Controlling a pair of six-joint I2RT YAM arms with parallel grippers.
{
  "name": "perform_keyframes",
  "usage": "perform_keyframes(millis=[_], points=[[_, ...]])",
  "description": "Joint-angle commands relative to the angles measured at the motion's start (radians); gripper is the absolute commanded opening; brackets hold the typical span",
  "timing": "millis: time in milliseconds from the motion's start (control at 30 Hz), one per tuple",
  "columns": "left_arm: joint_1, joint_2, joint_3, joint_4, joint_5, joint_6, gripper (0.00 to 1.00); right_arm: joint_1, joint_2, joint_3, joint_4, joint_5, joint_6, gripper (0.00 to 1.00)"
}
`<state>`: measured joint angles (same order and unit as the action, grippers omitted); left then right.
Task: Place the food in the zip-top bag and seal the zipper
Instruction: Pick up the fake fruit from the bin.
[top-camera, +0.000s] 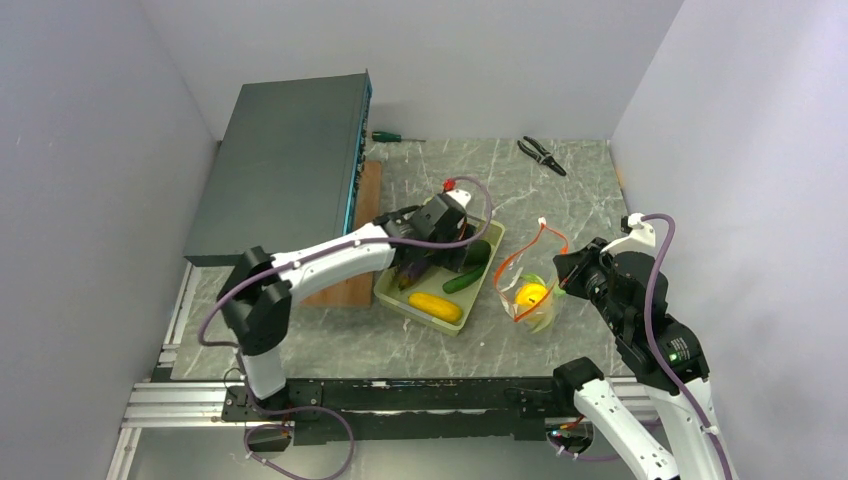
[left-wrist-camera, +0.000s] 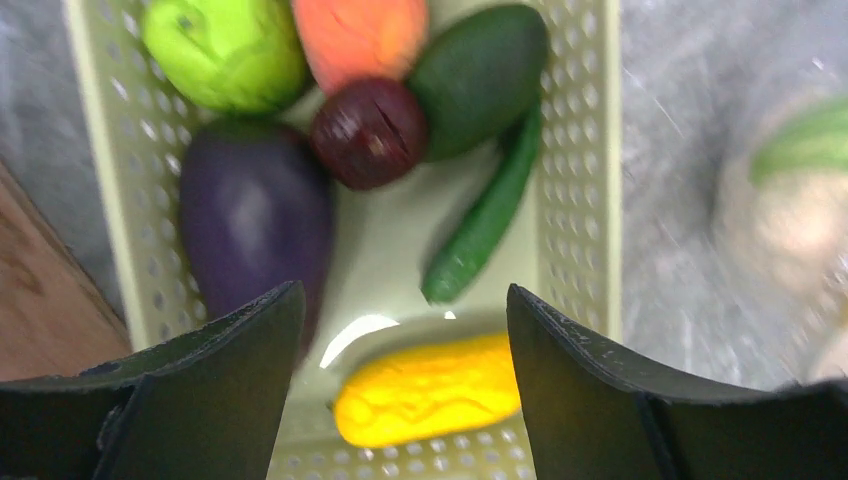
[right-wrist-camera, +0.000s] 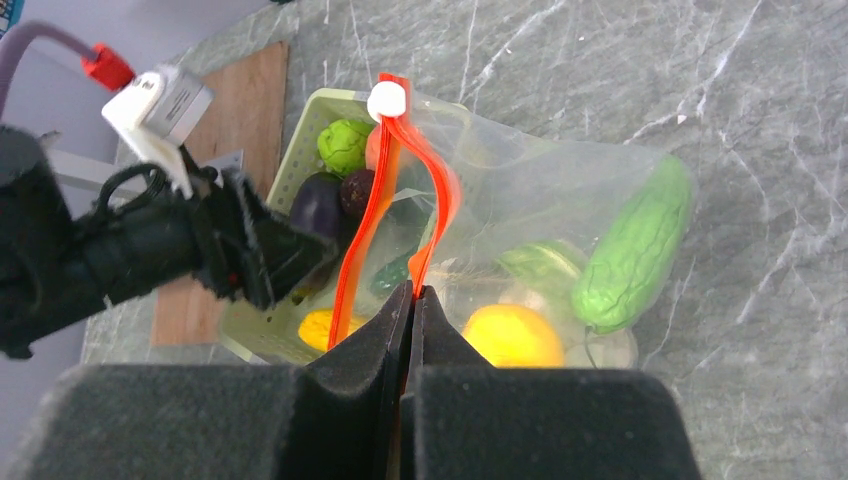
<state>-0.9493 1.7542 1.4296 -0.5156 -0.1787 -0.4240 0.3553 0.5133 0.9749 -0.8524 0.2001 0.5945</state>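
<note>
The clear zip-top bag (top-camera: 535, 300) lies right of the pale green tray (top-camera: 410, 308). Its red-orange zipper (right-wrist-camera: 360, 225) loops open, with the white slider (right-wrist-camera: 387, 100) at the far end. Inside the bag are an orange-yellow round piece (right-wrist-camera: 512, 335), a bright green piece (right-wrist-camera: 632, 250) and a pale cauliflower (right-wrist-camera: 605, 348). My right gripper (right-wrist-camera: 412, 292) is shut on the zipper's near side. My left gripper (left-wrist-camera: 402, 300) is open and empty above the tray (left-wrist-camera: 585, 150), which holds a purple eggplant (left-wrist-camera: 255, 215), a small dark purple-red piece (left-wrist-camera: 370, 130) and a yellow piece (left-wrist-camera: 430, 390).
The tray also holds a dark green avocado (left-wrist-camera: 480, 75), a cucumber (left-wrist-camera: 485, 220), a light green piece (left-wrist-camera: 225, 50) and an orange one (left-wrist-camera: 360, 35). A dark box (top-camera: 285, 165) on a wooden board (top-camera: 365, 190) stands to the left. A screwdriver (top-camera: 395, 137) and pliers (top-camera: 541, 155) lie at the back.
</note>
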Motion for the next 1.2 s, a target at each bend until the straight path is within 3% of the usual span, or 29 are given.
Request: perform_keyframes(millis=[0, 400, 800, 1000, 1167], points=[[0.019, 0.089, 0.145, -0.028, -0.118, 0.082, 0.78, 0.003, -0.001, 0.015, 0.048, 0.008, -0.008, 0.0], [0.039, 0.279, 0.302, 0.012, -0.104, 0.181, 0.72, 0.004, 0.018, -0.012, 0.074, -0.004, -0.016, 0.0], [0.039, 0.328, 0.248, 0.016, -0.089, 0.157, 0.7, 0.003, 0.029, -0.022, 0.079, -0.017, -0.015, 0.0], [0.04, 0.341, 0.266, 0.004, -0.12, 0.174, 0.62, 0.004, 0.036, -0.027, 0.083, -0.026, -0.012, 0.0], [0.039, 0.321, 0.27, 0.002, -0.126, 0.183, 0.44, 0.003, 0.04, -0.028, 0.085, -0.025, -0.013, 0.0]])
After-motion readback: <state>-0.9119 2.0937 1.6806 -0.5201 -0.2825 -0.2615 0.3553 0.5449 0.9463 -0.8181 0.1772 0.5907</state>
